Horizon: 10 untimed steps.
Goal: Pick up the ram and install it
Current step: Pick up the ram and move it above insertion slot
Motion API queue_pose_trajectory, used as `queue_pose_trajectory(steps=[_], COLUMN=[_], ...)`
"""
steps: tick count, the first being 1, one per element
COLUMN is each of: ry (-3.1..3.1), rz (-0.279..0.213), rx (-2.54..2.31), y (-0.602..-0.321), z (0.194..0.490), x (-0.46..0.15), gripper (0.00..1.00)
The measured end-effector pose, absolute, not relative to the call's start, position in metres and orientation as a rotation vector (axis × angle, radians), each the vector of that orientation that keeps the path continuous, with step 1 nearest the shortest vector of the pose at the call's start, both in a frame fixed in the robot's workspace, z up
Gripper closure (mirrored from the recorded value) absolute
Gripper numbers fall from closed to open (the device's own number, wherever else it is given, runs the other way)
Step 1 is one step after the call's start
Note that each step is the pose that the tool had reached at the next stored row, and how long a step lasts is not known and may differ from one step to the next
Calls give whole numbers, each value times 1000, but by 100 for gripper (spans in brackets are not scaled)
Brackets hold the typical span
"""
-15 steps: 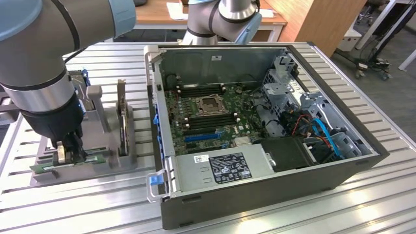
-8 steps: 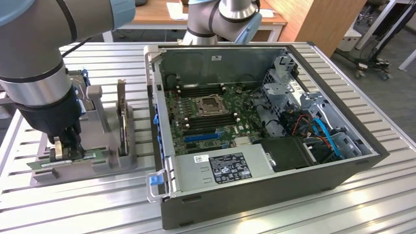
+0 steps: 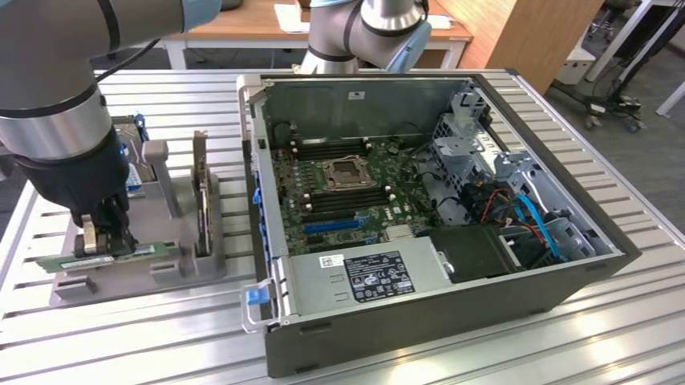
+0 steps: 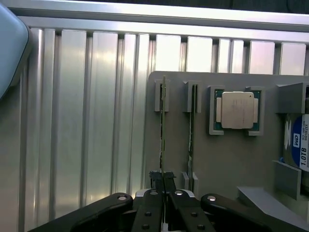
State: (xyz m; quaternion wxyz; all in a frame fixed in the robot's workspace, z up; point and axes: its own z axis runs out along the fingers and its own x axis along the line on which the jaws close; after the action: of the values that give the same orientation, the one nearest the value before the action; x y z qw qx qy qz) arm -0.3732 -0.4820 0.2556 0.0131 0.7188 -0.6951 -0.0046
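The ram (image 3: 150,252) is a thin green stick held on edge just above the front slot of a grey holder (image 3: 182,269), at the exterior view's left. My gripper (image 3: 107,241) reaches straight down onto it, with a dark finger on each side of the board. In the wrist view the ram (image 4: 162,121) runs edge-on away from the gripper (image 4: 162,180), and the black fingertips (image 4: 155,178) are pressed together on its near end. The stick has been lifted out of its slot. A second green stick (image 4: 191,130) stands in the neighbouring slot.
The open computer case (image 3: 599,265) lies at the exterior view's right, its motherboard showing long black slots (image 3: 332,199) around the CPU socket (image 3: 348,172). The holder also carries an upright dark card (image 3: 200,188), a processor (image 4: 236,110) and a hard drive (image 4: 300,147). A ribbed aluminium table (image 3: 128,337) surrounds everything.
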Motion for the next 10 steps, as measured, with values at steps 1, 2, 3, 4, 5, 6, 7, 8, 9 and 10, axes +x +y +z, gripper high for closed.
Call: queue_pose_trajectory(steps=[1,2,3,4,5,6,7,8,9,10], ry=[-2166,-2166,-2166,-2166,-2166,-2166,-2166,-2166,-2166,-2166], rz=[-14,-14,-14,-14,-14,-14,-14,-14,-14,-14], rx=[2240,2240,2240,2240,2240,2240,2240,2240,2240,2240], y=[-482,-482,-482,-482,-482,-482,-482,-482,-482,-482], z=[258,260,262,264,267,270,272,275,277,280], x=[-373,-373,-373,-373,-373,-373,-373,-373,-373,-373], gripper=[89,89,89,89,89,89,89,89,89,89])
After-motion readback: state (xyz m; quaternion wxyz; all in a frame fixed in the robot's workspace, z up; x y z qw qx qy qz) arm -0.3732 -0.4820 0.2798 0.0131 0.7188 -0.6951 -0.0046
